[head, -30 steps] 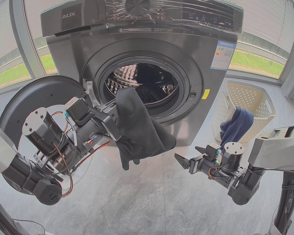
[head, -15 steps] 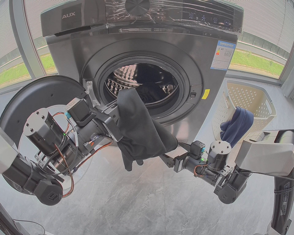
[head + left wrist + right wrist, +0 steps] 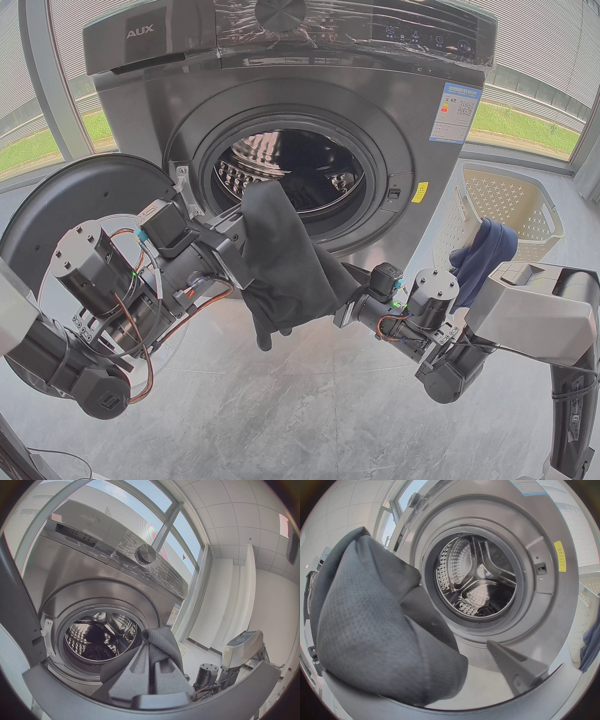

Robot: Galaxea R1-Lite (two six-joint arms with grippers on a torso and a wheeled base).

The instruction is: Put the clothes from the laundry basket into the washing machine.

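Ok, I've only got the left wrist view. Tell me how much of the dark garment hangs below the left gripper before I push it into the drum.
Observer: Most of it. In the head view the dark garment hangs from the left gripper to well below the lower rim of the drum opening.
Operator: Report the right gripper.
Observer: The right gripper is open at the garment's low end. One finger shows beside the cloth, the other is hidden.
Operator: Give me the basket.
Observer: The laundry basket stands right of the washing machine, with a navy garment draped over its near rim.
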